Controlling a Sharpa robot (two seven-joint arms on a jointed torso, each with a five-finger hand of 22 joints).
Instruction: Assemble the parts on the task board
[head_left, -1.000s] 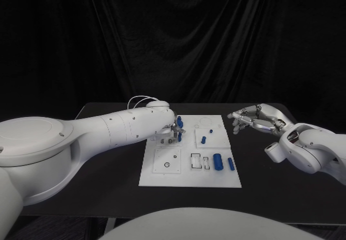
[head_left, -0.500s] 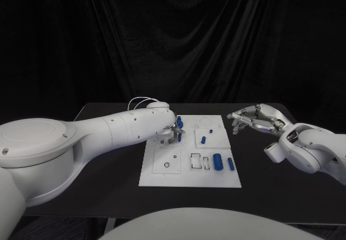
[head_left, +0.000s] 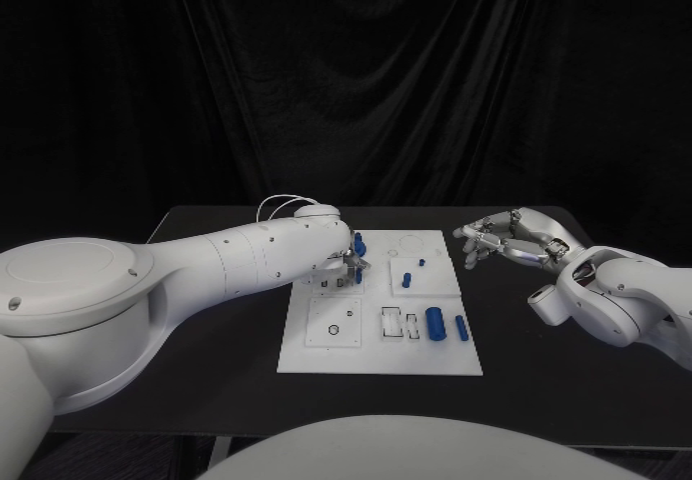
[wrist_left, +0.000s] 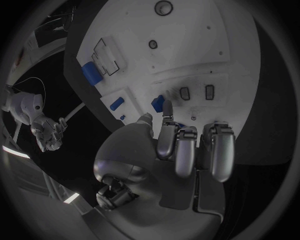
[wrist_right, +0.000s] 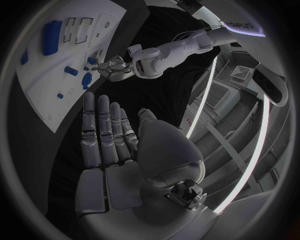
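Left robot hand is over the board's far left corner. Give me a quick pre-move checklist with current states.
1. Left robot hand has a blue part at its fingertips: ok; pinched between thumb and finger in the left wrist view.
2. Part seated in a slot: cannot tell; fingers cover it.
3. Right robot hand clear of the task board: ok; it is off the board's right edge, fingers apart, holding nothing.
4. Remaining blue parts reachable: ok; a large cylinder lies uncovered on the board's near right.
5. Board flat on the table: ok.
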